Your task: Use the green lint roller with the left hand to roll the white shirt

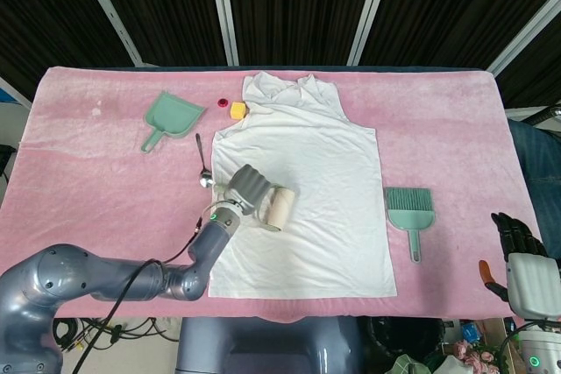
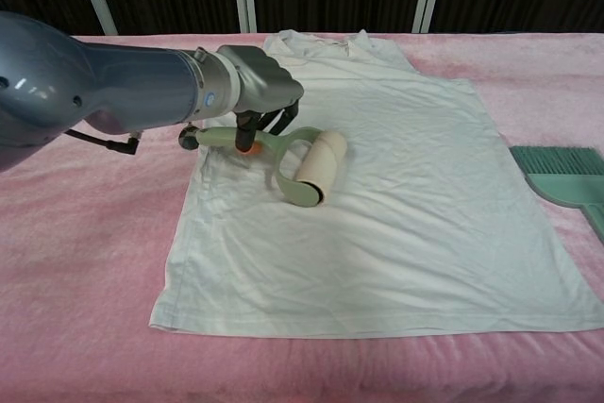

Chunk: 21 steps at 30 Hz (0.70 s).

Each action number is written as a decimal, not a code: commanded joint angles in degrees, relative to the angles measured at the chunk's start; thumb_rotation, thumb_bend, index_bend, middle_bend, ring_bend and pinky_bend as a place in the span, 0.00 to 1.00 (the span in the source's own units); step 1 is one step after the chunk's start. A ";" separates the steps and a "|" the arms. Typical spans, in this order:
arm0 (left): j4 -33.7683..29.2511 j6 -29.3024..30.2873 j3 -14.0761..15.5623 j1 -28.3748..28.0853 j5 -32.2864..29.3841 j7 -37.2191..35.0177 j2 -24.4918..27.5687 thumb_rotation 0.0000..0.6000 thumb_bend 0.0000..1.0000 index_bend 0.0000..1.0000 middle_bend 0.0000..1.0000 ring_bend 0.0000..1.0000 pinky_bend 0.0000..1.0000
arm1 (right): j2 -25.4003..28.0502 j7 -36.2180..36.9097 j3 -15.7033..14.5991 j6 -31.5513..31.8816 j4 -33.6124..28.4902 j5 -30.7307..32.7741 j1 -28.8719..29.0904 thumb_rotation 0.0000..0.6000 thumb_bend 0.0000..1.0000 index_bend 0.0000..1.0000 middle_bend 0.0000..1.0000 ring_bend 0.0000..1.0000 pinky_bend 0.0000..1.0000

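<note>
The white shirt (image 1: 307, 190) (image 2: 396, 186) lies flat on the pink table cover, collar at the far side. My left hand (image 1: 248, 186) (image 2: 260, 82) grips the handle of the green lint roller (image 2: 307, 165) (image 1: 276, 206). Its pale roll rests on the shirt's left-middle area. My right hand (image 1: 519, 247) hangs off the table's near right corner with nothing in it; its fingers look apart. The chest view does not show it.
A green brush (image 1: 410, 212) (image 2: 564, 176) lies right of the shirt. A green dustpan (image 1: 171, 118), a spoon (image 1: 202, 164), a yellow block (image 1: 237, 110) (image 2: 253, 62) and a small red cap (image 1: 223, 103) sit at the far left.
</note>
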 commanded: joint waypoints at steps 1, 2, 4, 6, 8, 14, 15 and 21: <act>1.55 0.52 -2.05 -2.05 -1.33 1.20 -2.37 1.00 0.56 0.67 0.60 0.50 0.78 | -0.01 0.04 0.03 0.05 -0.01 0.01 -0.01 1.00 0.31 0.11 0.09 0.11 0.25; 1.83 0.56 -2.62 -2.49 -1.60 1.30 -2.94 1.00 0.56 0.68 0.60 0.50 0.78 | -0.01 0.05 0.04 0.01 0.00 0.05 0.00 1.00 0.31 0.11 0.09 0.12 0.25; 2.19 0.56 -3.22 -2.98 -1.97 1.43 -3.58 1.00 0.56 0.68 0.60 0.50 0.78 | -0.01 0.06 0.02 -0.07 0.00 0.10 0.02 1.00 0.31 0.11 0.09 0.11 0.25; 3.08 0.54 -3.72 -3.84 -3.18 2.27 -4.82 1.00 0.56 0.68 0.60 0.50 0.78 | 0.01 0.09 0.01 -0.17 0.00 0.12 0.05 1.00 0.31 0.11 0.09 0.12 0.25; 3.52 0.55 -3.64 -4.17 -3.67 2.83 -5.38 1.00 0.56 0.68 0.60 0.50 0.78 | 0.02 0.11 0.01 -0.16 0.00 0.10 0.06 1.00 0.31 0.11 0.09 0.12 0.25; 4.21 1.11 -1.87 -4.45 -5.39 5.32 -5.86 1.00 0.56 0.68 0.60 0.50 0.78 | 0.09 0.25 0.06 -0.05 -0.09 0.12 0.01 1.00 0.31 0.11 0.09 0.11 0.25; 4.05 1.46 -1.58 -4.32 -5.86 5.70 -5.47 1.00 0.56 0.68 0.60 0.50 0.78 | 0.10 0.27 0.05 -0.02 -0.13 0.09 -0.01 1.00 0.31 0.11 0.09 0.12 0.25; 1.26 2.32 -0.18 -2.79 -5.57 5.41 -2.15 1.00 0.56 0.68 0.60 0.50 0.78 | 0.00 0.14 0.07 0.02 -0.14 0.16 -0.02 1.00 0.31 0.11 0.09 0.11 0.25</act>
